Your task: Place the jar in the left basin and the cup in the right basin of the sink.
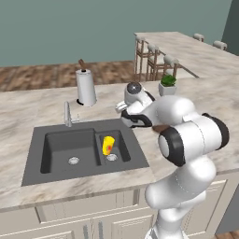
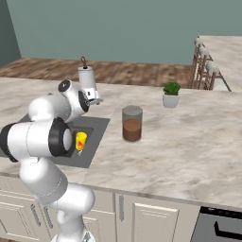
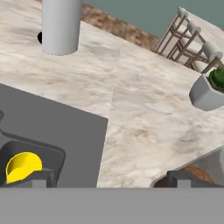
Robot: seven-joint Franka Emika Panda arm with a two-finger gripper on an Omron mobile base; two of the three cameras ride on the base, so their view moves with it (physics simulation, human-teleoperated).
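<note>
A: Where does the pincer [image 3: 109, 177] stand?

B: Its two dark fingertips [image 3: 41, 177] rise at the bottom edge of the hand view, spread as wide as they go, with bare counter between them. It grasps nothing and touches nothing.

A: And the cup [image 1: 108, 145]?

B: It sits in the right basin [image 1: 120, 148], the narrow one, just left of centre in the left base view, close to the round drain. In the hand view its yellow rim shows at the lower left, just above the left fingertip.

A: The jar [image 2: 132, 124]?

B: Upright on the marble counter [image 2: 189, 142], centre of the right base view, to the right of the sink [image 1: 37, 161] and apart from it. The hand view catches its brown part at the lower right, by the right fingertip.

A: The left basin [image 1: 65, 149]?

B: It holds only its silver drain. The tap [image 1: 68, 115] stands at the sink's far rim, the paper-towel roll [image 1: 86, 87] behind it, and the potted plant [image 2: 170, 95] sits toward the upper right of the right base view.
</note>
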